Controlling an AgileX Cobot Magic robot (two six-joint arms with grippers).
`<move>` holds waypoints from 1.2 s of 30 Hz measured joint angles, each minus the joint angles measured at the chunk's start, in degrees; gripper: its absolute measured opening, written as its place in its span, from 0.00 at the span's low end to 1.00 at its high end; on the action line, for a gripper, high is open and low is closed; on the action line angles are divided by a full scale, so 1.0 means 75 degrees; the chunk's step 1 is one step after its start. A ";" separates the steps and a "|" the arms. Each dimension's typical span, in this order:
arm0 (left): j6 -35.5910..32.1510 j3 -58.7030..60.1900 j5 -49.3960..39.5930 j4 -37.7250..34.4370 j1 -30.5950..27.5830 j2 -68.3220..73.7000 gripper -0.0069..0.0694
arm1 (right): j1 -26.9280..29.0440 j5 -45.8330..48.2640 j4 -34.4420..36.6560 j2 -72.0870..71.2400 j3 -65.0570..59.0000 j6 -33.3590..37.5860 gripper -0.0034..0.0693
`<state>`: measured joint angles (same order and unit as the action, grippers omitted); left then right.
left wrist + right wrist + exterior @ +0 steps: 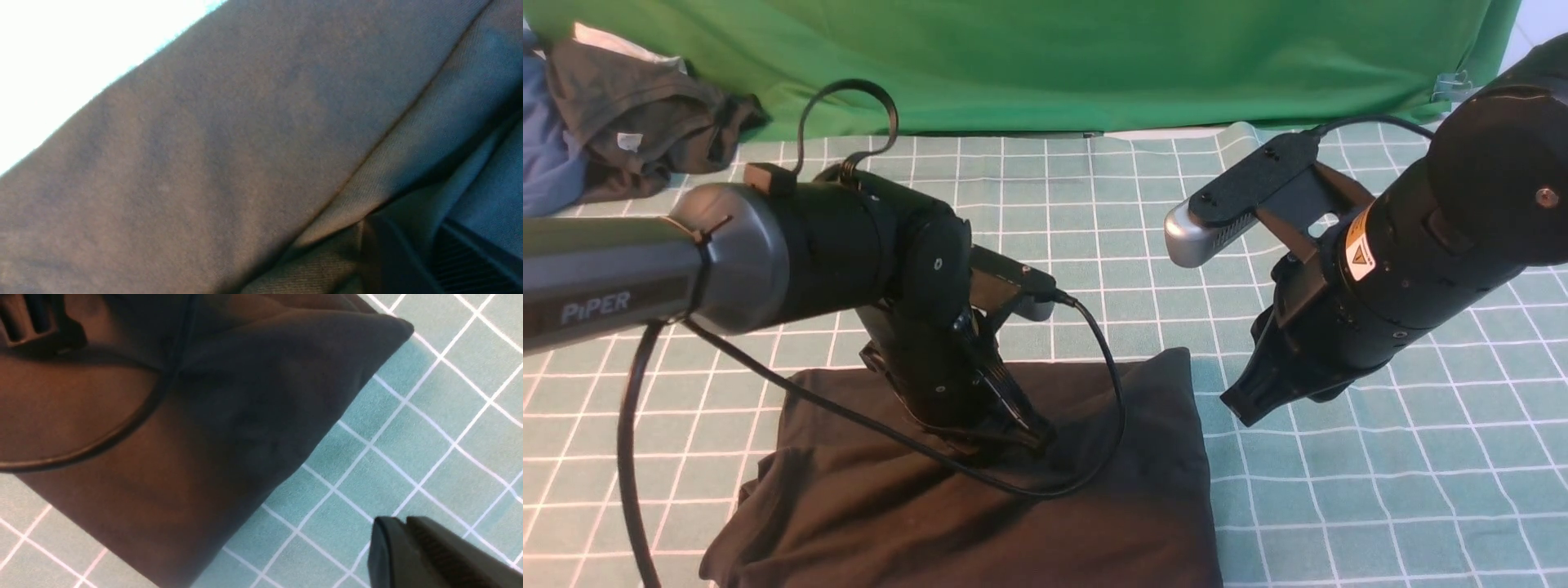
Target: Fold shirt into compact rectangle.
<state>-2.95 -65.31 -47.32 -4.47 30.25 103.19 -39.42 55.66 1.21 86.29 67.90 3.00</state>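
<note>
Green cloth [1094,65] hangs behind the desk [1380,490], which is covered by a teal gridded mat. At the middle of the near edge lies the shirt [890,506], black and folded into a rough rectangle. In the far left corner a grey garment [629,106] is heaped on a blue one [547,155]. The left gripper [1025,437] presses its tips onto the shirt; I cannot tell whether its jaws are apart or together. The right gripper [1245,404] hangs over the mat just beside the shirt's right edge, jaws together and empty. A cable [1094,457] loops across the shirt.
</note>
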 joint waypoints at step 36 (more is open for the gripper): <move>0.1681 -0.0368 -0.1399 0.2144 -0.0181 -0.1067 0.40 | 0.0000 0.0090 0.0096 0.0000 0.0000 0.0000 0.10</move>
<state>9.66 -68.07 -57.81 11.61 28.89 95.19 -39.42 56.34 1.93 86.29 67.90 3.00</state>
